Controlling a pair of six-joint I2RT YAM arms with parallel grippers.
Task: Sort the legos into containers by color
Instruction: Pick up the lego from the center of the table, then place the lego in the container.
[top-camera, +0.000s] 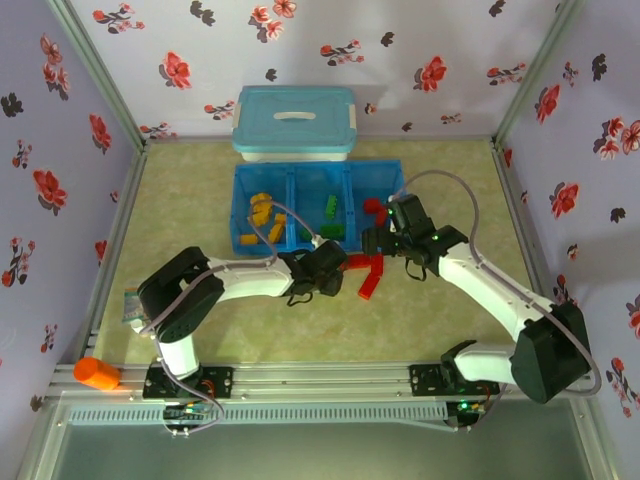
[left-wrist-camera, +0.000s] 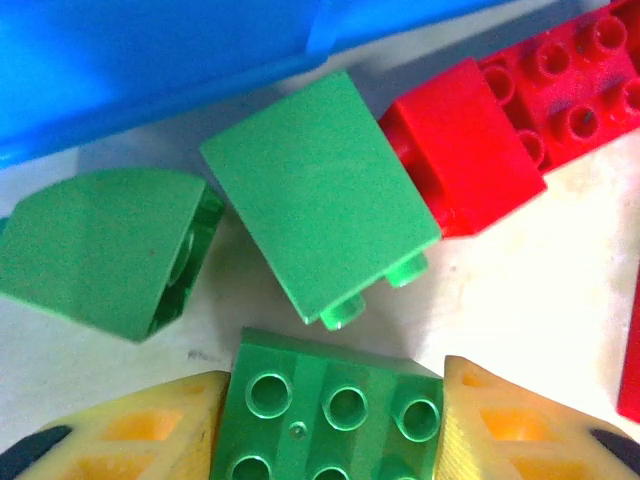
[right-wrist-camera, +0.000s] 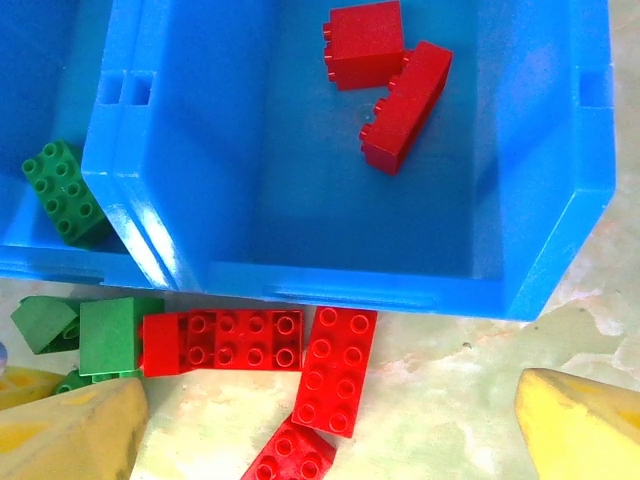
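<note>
- Clenches the left tool (left-wrist-camera: 333, 385) on a green studded brick (left-wrist-camera: 335, 425) at the bottom centre of the left wrist view, with a yellow finger (left-wrist-camera: 150, 430) pressed against each side.
- Places that tool (top-camera: 325, 272) near the middle of the top view, low over the counter (top-camera: 250, 330), just below the near wall of the blue tray (top-camera: 238, 215).
- Shows two more green pieces loose just above the gripped brick: a sloped green brick (left-wrist-camera: 100, 250) at left and a smooth-faced green brick (left-wrist-camera: 320, 200) at centre, near each other but apart.
- Sets a red block (left-wrist-camera: 465, 150) right beside the smooth-faced one, and a long red brick (left-wrist-camera: 580, 90) in the upper right corner.
- Holds the right tool (right-wrist-camera: 330, 395) released, with its fingers (right-wrist-camera: 70, 430) wide apart in the lower corners of the right wrist view, above loose bricks on the counter.
- Lines up three loose red bricks (right-wrist-camera: 225, 340) on the counter just below the tray's outer wall, lower centre of that view.
- Counts two red bricks (right-wrist-camera: 385, 75), touching each other, in the right compartment (right-wrist-camera: 250, 180), upper centre.
- Puts a dark green brick (right-wrist-camera: 62, 190) in the middle compartment (right-wrist-camera: 50, 80), at the left edge.
- Groups the yellow and orange bricks (top-camera: 262, 212) in the left compartment (top-camera: 245, 240) in the top view.
- Stands a lidded storage box (top-camera: 295, 122) just beyond the tray, upper centre, and an orange cylinder (top-camera: 97, 373) at lower left.
</note>
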